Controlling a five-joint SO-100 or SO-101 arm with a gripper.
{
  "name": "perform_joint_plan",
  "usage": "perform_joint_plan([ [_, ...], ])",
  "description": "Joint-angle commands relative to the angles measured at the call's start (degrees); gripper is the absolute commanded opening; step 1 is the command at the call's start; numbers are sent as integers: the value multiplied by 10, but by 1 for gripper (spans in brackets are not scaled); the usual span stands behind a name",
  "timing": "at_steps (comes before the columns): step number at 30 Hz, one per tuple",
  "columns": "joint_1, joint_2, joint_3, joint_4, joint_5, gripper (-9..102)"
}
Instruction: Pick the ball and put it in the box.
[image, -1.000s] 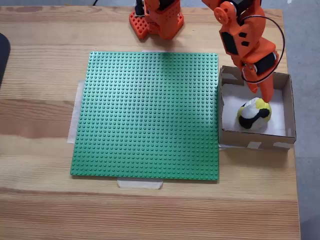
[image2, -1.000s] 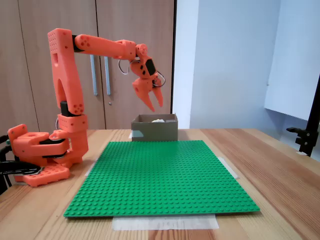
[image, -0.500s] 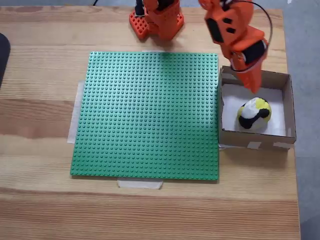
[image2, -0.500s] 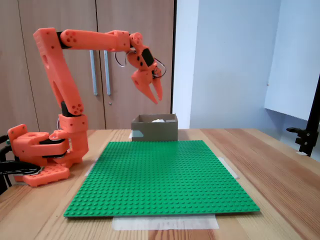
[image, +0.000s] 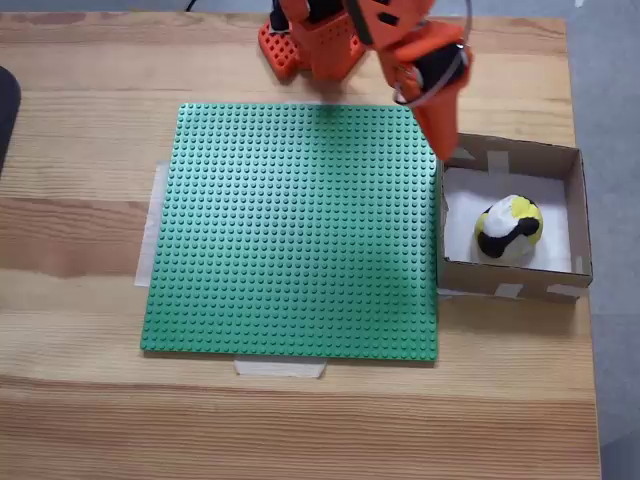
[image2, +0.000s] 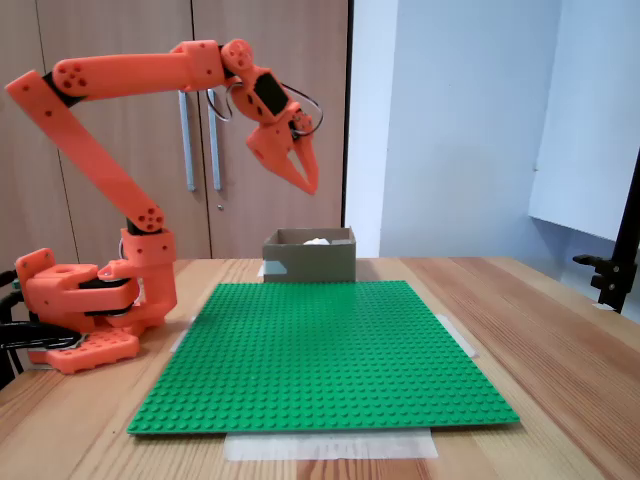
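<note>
In the box: the ball (image: 508, 228) lies on the white floor, toward the front wall as a fixed view from above shows it; below and to the right of the pincer there, well apart from it, touching no finger
Box (image: 578, 210): shallow brown cardboard with low walls and pale tape at the corners; it sits on the wooden table (image: 80, 140) just beside the right edge of the green studded plate (image: 300, 230); in the fixed view from the side the box (image2: 310, 258) stands beyond the far edge of the plate (image2: 320, 350), below the pincer, and a bit of white shows above its rim
Pincer (image: 444, 150): orange, held in the air, tips pointing down; from above it hangs over the back left corner of the box and the plate's right edge; from the side the pincer (image2: 308, 183) is high above the box, with clear air between
Pincer state: fingers drawn close together, nearly meeting at the tips; nothing between them
Arm: orange; its base (image2: 85, 305) stands on the table, to the left of the plate in the side view, nearer the camera than the pincer
Plate: bare; taped to the table with pale strips at its edges
</note>
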Motion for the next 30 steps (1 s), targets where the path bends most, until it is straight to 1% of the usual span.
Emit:
perform_joint_plan([
  [1, 34, 65, 17, -4, -6, -1],
  [13, 185, 206, 129, -6, -35, -1],
  [20, 229, 265, 187, -9, -33, -1],
  [30, 267, 340, 300, -31, -13, -1],
])
